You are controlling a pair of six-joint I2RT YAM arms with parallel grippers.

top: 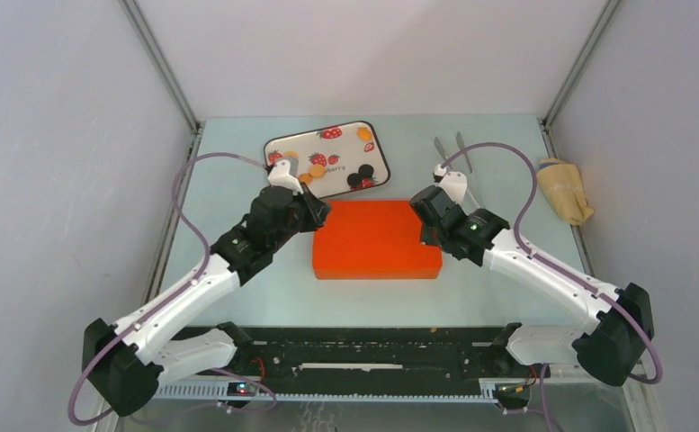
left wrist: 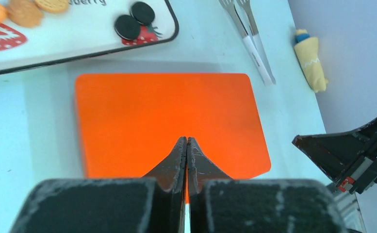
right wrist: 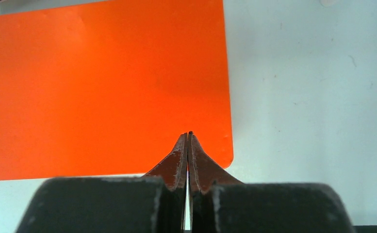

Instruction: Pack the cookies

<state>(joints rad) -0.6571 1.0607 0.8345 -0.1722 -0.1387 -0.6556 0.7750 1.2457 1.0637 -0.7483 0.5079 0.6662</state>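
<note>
Left gripper (left wrist: 187, 141): fingers pressed together tip to tip, with nothing between them. It points across the orange box from that box's far-left corner. Whether the tips touch the orange surface cannot be told.
Right gripper (right wrist: 189, 136): fingers closed flat against each other, holding nothing. The tips hang over the box just inside one rounded corner, at its near-right end in the overhead view. Contact with the surface cannot be told.
Orange box (top: 377, 241): a flat rectangle with rounded corners and a plain top. It lies at the centre of the table between the two grippers.
Cookies (left wrist: 25, 13): golden-orange discs lying on the tray, most in its left half and a couple near its far-right edge.
Black cookies (left wrist: 128, 26): two, side by side and touching, at the tray's near-right corner, partly over a strawberry print.
Tray (top: 345, 144): white with a dark rim and red strawberry prints. It lies just beyond the box, to the far left.
Utensils (top: 453, 153): two slim metal pieces with white handles, lying together at the far right of the box.
Yellow bundle (top: 566, 191): lies at the table's right edge.
Table (top: 471, 297): pale surface.
</note>
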